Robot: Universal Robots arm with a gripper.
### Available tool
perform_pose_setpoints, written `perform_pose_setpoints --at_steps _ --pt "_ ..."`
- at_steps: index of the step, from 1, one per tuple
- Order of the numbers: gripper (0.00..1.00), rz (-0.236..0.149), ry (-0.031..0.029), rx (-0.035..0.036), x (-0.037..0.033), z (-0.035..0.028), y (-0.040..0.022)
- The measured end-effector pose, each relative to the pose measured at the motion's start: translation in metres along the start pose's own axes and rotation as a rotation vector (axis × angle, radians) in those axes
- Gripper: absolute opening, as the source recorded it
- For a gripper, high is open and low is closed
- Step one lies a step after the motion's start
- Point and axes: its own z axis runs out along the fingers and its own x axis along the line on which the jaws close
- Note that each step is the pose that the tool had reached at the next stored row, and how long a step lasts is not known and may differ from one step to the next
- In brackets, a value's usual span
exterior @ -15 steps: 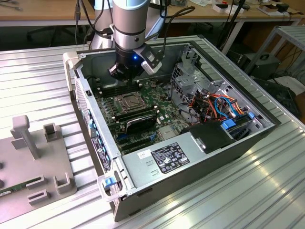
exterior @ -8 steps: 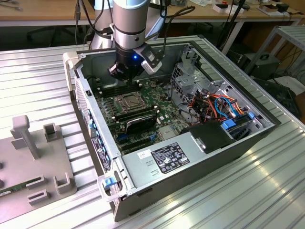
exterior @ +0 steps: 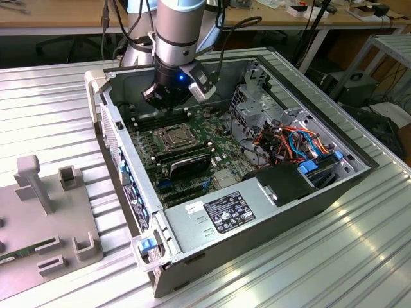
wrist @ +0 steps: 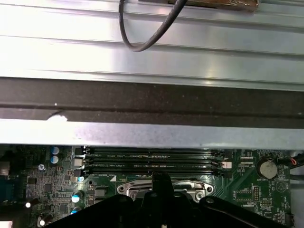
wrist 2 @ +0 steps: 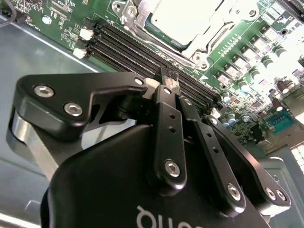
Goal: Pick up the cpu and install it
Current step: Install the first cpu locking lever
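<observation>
- Far left of the exterior view there's a grey fixture block point(exterior: 45, 218) sitting on the ribbed metal table point(exterior: 334, 256). It has slots and posts, so I'd guess it's a parts holder. Its edge is cut off by the frame.
- Centre of the frame is the open PC case point(exterior: 257, 212) lying on its side, which leaves the motherboard point(exterior: 192, 151) facing up where the arm can reach it from above.
- The cpu point(wrist 2: 183, 19) looks already seated in the socket point(exterior: 172, 136). In the second wrist view, upper middle, its pale metal top sits flat inside the metal frame.
- The gripper point(wrist 2: 168, 78) hangs over the board's upper middle in the exterior view, just past the socket and above the memory slots point(wrist: 152, 160). Its fingers point(wrist 2: 164, 102) are pressed together with nothing between them, so closed and empty.
- Can't tell whether the socket frame is latched, since the gripper body blocks part of it in the first wrist view.
- Right side of the case is cables point(exterior: 289, 141) and a drive cage, too tangled to sort out.
</observation>
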Motion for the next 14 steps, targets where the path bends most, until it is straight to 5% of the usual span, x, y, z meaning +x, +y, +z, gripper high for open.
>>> perform_pose_setpoints --at_steps 5,14 --pt "0.11 0.0 0.0006 0.0011 -0.0015 -0.0113 0.0011" --pt "0.11 0.0 0.0042 0.0021 -0.0057 -0.0135 -0.0162"
